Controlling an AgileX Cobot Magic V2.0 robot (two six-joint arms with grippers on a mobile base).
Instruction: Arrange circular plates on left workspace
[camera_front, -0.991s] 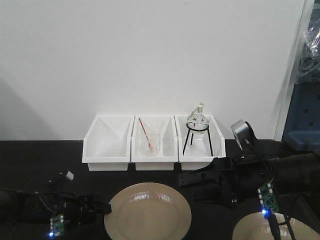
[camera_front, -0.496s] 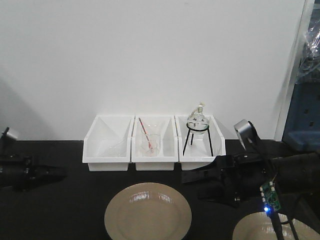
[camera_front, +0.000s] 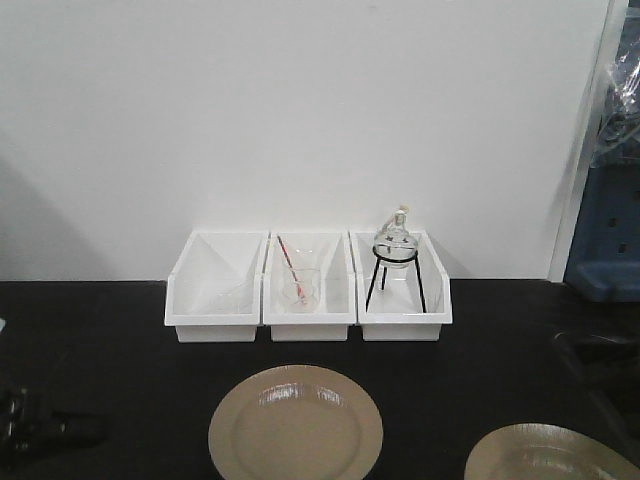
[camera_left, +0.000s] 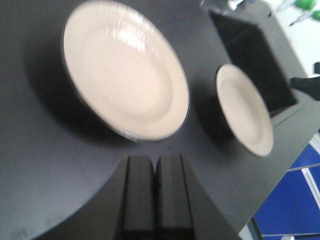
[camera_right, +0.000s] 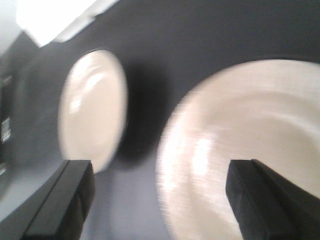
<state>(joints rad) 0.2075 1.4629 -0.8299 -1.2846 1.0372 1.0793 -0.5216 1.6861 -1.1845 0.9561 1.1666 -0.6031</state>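
Note:
Two round beige plates lie flat on the black bench top (camera_front: 120, 350). One plate (camera_front: 296, 425) is at the front centre, the other plate (camera_front: 550, 455) at the front right, cut by the frame edge. My left gripper (camera_front: 95, 430) is at the front left, well apart from the centre plate. In the left wrist view it (camera_left: 156, 167) is shut and empty, with the near plate (camera_left: 125, 70) and far plate (camera_left: 245, 110) ahead. My right gripper (camera_right: 160, 200) is open and empty, hovering over the right plate's (camera_right: 240, 150) rim; the other plate (camera_right: 92, 110) lies beyond.
Three white bins (camera_front: 308, 285) stand in a row at the back against the wall: one holds a beaker with a red rod (camera_front: 297, 285), another a flask on a black tripod (camera_front: 395, 255). A sunken black basin (camera_left: 252, 60) lies beyond the far plate. Blue cabinet fronts (camera_left: 300, 200) sit below the bench edge.
Both arms have drawn back from the centre plate. The left arm moved off left and up. The right arm withdrew right, nearly out of the front view. The plates have not moved.

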